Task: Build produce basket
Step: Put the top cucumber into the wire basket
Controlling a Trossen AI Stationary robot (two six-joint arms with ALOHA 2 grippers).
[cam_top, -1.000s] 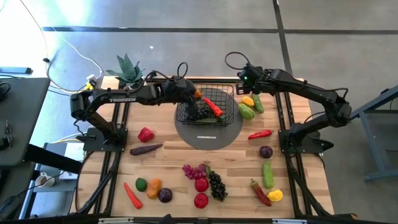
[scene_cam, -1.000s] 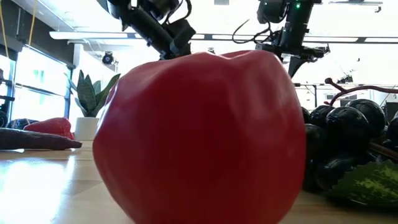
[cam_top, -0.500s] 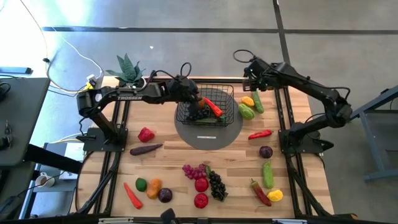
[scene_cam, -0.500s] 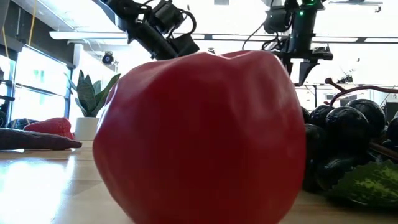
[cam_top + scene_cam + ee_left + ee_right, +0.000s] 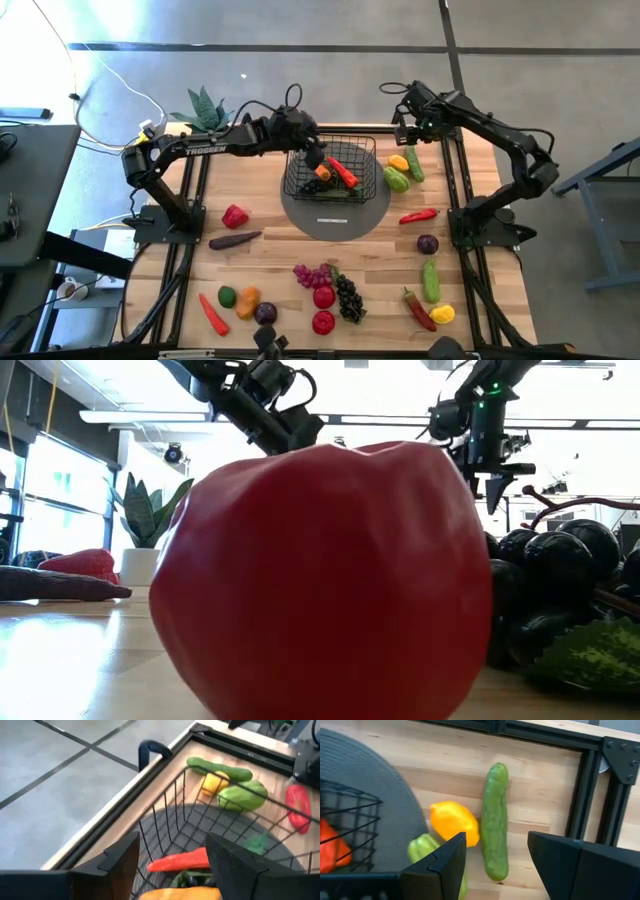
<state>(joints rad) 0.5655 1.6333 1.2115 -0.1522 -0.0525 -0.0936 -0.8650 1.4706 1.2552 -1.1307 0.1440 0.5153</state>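
The black wire basket (image 5: 335,170) stands on a grey round disc (image 5: 335,212). It holds a long red pepper (image 5: 180,861), dark grapes (image 5: 318,185) and an orange piece (image 5: 175,894). My left gripper (image 5: 172,845) hangs open over the basket's left part (image 5: 311,152), with nothing between its fingers. My right gripper (image 5: 497,845) is open above a cucumber (image 5: 495,822), a yellow fruit (image 5: 452,822) and a green pepper (image 5: 396,180), which lie on the table right of the basket. More produce lies loose along the near edge and both sides.
A potted plant (image 5: 205,112) stands at the far left. A red pepper (image 5: 235,215) and an aubergine (image 5: 235,240) lie left of the disc, a chili (image 5: 418,215) and a purple fruit (image 5: 427,243) to its right. A big red apple (image 5: 320,580) fills the low view.
My right gripper has swung from the basket's far right corner toward the table's right edge and sunk a little, ending over the yellow fruit and cucumber. My left gripper has shifted slightly toward the far edge. The orange piece seen at its fingertips now lies lower, in the basket.
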